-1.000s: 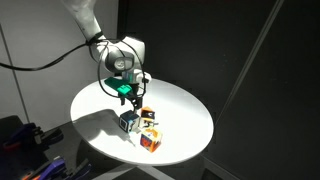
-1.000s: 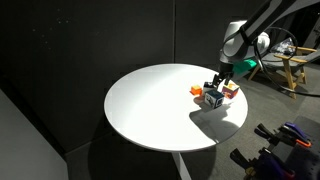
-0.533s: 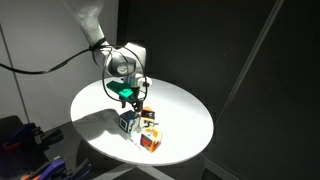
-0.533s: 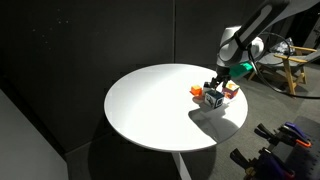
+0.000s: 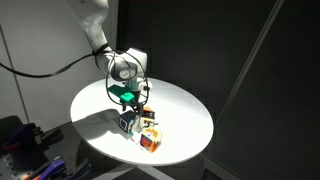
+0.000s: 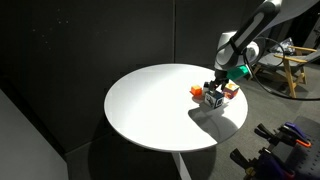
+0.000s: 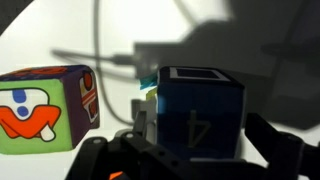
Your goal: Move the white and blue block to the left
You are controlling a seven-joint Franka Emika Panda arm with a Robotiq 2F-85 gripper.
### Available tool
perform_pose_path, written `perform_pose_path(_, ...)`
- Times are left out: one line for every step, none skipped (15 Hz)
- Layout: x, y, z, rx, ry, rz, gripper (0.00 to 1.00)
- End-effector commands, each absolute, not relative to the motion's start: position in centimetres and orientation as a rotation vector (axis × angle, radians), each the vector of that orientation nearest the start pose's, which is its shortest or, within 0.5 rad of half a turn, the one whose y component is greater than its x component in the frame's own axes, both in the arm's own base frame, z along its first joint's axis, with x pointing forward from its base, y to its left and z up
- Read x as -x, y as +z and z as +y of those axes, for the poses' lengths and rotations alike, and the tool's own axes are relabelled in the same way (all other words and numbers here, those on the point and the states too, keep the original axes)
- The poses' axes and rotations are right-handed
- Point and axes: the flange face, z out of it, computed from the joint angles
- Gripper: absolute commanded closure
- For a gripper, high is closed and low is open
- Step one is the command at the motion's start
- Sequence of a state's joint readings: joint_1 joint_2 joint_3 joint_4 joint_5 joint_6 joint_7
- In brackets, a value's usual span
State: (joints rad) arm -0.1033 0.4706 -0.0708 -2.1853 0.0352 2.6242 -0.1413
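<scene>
Your block [image 5: 127, 122] sits low and centre in an exterior view, near the edge of the round table [image 5: 185, 112], with two other cubes [image 5: 150, 131] just beside it. In the wrist view it fills the right of centre, and a green-and-purple cube [image 7: 45, 110] stands apart at the left. Your claw [image 5: 131, 104] hangs just above the block with its fingers [image 7: 285, 150] apart, one on each side of it.

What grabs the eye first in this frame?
A brightly lit round white table against a black backdrop, with a tight cluster of small cubes near its edge. The gripper hangs just above the white and blue block; in the wrist view it sits between the open fingers, beside a green-and-purple cube.
</scene>
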Motion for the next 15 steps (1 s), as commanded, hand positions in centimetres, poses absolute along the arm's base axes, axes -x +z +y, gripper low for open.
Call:
perform_pose_path(-55.27,16.20,-9.91,3.160,0.042,0.099,0.00)
perform_pose_path(-55.29,16.04,-9.92,3.161,0.044,0.098,0.00)
perform_pose_path(-55.31,15.89,-9.92,3.162,0.046,0.097,0.00)
perform_pose_path(-55.31,15.72,-9.92,3.162,0.049,0.097,0.00)
perform_pose_path(-55.30,15.57,-9.92,3.163,0.052,0.096,0.00)
perform_pose_path(-55.29,15.47,-9.93,3.164,0.055,0.096,0.00)
perform_pose_path(-55.28,15.42,-9.94,3.164,0.056,0.097,0.00)
perform_pose_path(-55.28,15.42,-9.94,3.165,0.056,0.097,0.00)
perform_pose_path(-55.28,15.41,-9.95,3.165,0.057,0.098,0.00)
perform_pose_path(-55.26,15.39,-9.95,3.166,0.059,0.100,0.00)
perform_pose_path(-55.25,15.38,-9.94,3.166,0.060,0.101,0.00)
perform_pose_path(-55.24,15.37,-9.95,3.167,0.060,0.102,0.00)
perform_pose_path(-55.22,15.37,-9.94,3.166,0.065,0.105,0.14)
perform_pose_path(-55.20,15.39,-9.92,3.165,0.069,0.106,0.25)
perform_pose_path(-55.21,15.40,-9.91,3.165,0.068,0.105,0.34)
